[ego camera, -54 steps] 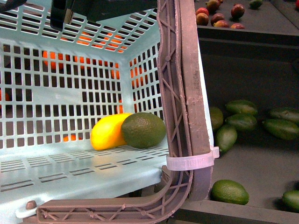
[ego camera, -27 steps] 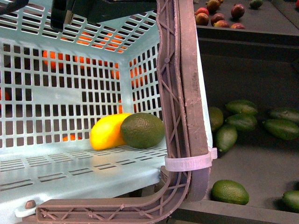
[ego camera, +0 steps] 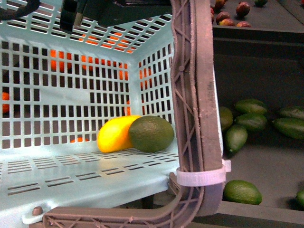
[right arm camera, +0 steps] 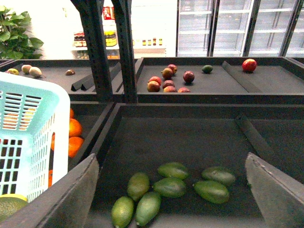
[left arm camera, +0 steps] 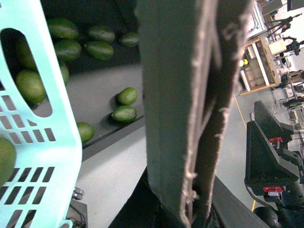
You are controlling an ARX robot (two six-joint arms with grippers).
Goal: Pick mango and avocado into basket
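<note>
right gripper [right arm camera: 171, 199] stands wide open, its two grey fingers [right arm camera: 71, 194] spread over the dark bin of green avocados [right arm camera: 170, 186], holding nothing. left gripper [left arm camera: 190, 142] is closed on the basket's brown ribbed handle [left arm camera: 185, 95], which fills its wrist view. inside the teal basket [ego camera: 71, 95], the yellow mango [ego camera: 114, 134] and the dark green avocado [ego camera: 152, 134] lie touching on the floor near the far corner. oranges [ego camera: 61, 64] show through the slotted walls.
</note>
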